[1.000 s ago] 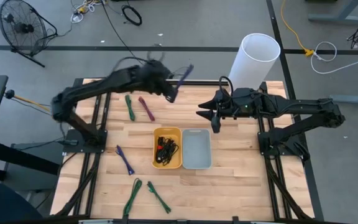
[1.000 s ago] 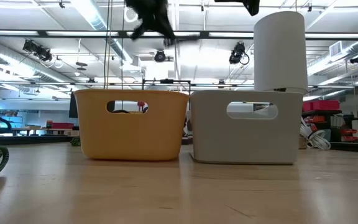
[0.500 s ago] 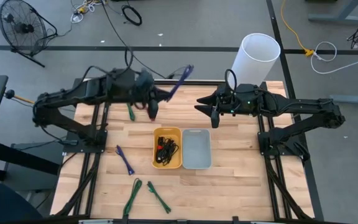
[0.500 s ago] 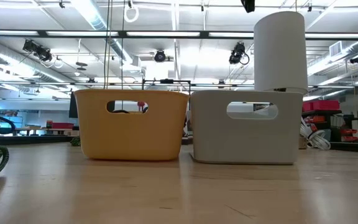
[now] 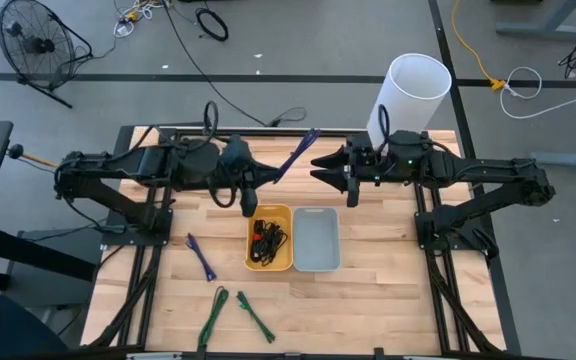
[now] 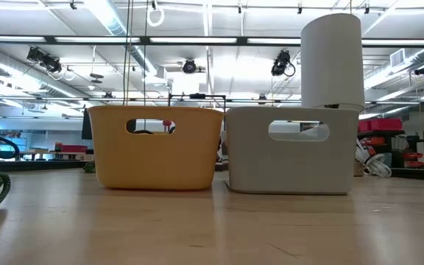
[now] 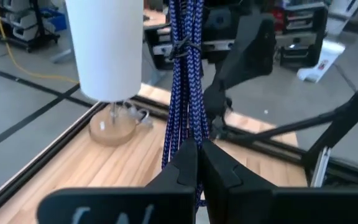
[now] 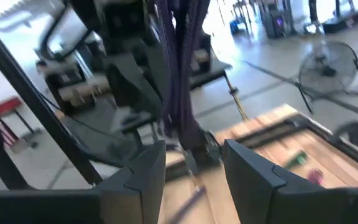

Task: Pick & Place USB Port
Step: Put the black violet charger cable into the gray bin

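Observation:
My left gripper (image 5: 259, 181) hangs over the yellow bin's far rim, shut on a bundled blue braided cable (image 5: 293, 155) that slants up toward the far right. The same cable (image 7: 184, 74) rises straight out of the fingers in the left wrist view. My right gripper (image 5: 325, 170) is open and faces the cable from the table's right. In the right wrist view the cable (image 8: 179, 81) shows in line with the gap between the open fingers (image 8: 143, 177), farther off and untouched. The low view shows neither gripper. My left gripper pinches the cable bundle's lower end (image 7: 190, 138) between its two fingers, several strands together. The bundle is lifted clear of the table and stands out beyond the fingertips, its free end (image 5: 311, 135) pointing toward the far right.
A yellow bin (image 5: 250, 240) holding black cables and a grey bin (image 5: 338, 242) stand side by side mid-table. A white cylinder (image 5: 408, 95) stands at the far right. Loose cables lie on the table: blue (image 5: 200, 257) at the left, green ones (image 5: 213, 315) (image 5: 256, 316) near the front.
My left arm has swung its gripper with the blue cable from the far edge toward the near edge and up, stopping above the yellow bin's far rim; the cable has stayed in the hold. My right gripper has shifted slightly toward the far-left, closer to the cable.

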Tool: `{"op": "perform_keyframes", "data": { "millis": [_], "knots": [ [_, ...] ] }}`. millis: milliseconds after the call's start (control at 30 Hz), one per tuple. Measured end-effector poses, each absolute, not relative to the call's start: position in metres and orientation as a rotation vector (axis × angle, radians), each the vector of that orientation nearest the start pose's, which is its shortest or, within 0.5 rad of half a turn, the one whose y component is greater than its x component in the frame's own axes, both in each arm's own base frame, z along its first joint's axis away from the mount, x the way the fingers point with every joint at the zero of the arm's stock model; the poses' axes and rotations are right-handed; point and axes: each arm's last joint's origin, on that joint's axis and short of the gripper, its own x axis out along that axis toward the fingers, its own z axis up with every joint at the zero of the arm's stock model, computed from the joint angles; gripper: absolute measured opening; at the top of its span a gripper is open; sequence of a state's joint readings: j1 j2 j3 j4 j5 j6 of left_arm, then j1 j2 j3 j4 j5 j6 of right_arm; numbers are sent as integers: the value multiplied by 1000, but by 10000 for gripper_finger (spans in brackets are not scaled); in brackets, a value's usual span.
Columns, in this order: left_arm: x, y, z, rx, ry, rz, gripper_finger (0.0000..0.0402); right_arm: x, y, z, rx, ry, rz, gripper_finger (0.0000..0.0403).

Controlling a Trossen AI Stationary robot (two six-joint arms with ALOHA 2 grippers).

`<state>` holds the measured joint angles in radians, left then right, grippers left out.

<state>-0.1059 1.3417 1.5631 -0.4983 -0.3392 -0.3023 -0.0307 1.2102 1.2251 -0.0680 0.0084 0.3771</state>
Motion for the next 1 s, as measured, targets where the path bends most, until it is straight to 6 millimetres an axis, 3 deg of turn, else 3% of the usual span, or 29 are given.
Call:
{"op": "perform_keyframes", "data": {
  "millis": [300, 567, 700, 833, 1000],
  "knots": [
    [295, -26, 439, -244, 236, 215, 5, 268, -8, 422, 375, -98, -21, 170],
    [306, -28, 435, -250, 225, 183, 5, 278, -8, 423, 360, -150, -9, 167],
    [308, -29, 433, -250, 231, 184, 5, 280, -8, 422, 354, -154, -8, 124],
    [309, -29, 432, -250, 236, 185, 5, 280, -8, 421, 330, -149, -12, 30],
    [309, -28, 432, -249, 232, 196, 35, 280, -8, 420, 329, -136, -14, 26]
  ]
}}
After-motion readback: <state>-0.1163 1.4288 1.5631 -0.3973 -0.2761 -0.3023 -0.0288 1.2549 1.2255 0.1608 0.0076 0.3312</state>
